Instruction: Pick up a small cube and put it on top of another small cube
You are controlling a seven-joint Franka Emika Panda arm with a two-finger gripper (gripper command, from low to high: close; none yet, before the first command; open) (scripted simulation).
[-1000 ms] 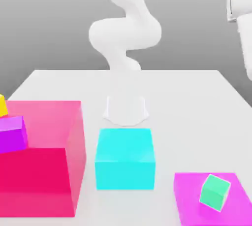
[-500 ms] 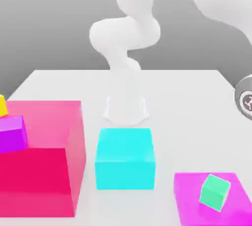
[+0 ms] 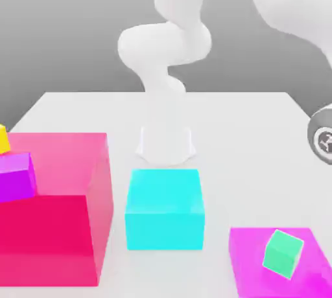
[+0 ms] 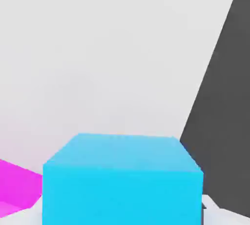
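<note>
A small green cube sits tilted on a flat magenta block at the front of the exterior view's right. A small purple cube rests on the stepped pink block at the left. A yellow cube peeks in at the left edge behind it. My white arm rises from the back of the table and bends over to the right, where a round grey wrist part hangs at the edge. My gripper is open. The hand view looks onto a cyan block.
A large cyan block stands in the middle of the white table, in front of the arm's base. Beside the cyan block in the hand view lies a magenta surface. The table's edge borders dark ground.
The arm has swung over and down, bringing the grey wrist part to the exterior view's right edge. The gripper is still open. The cubes have not moved.
</note>
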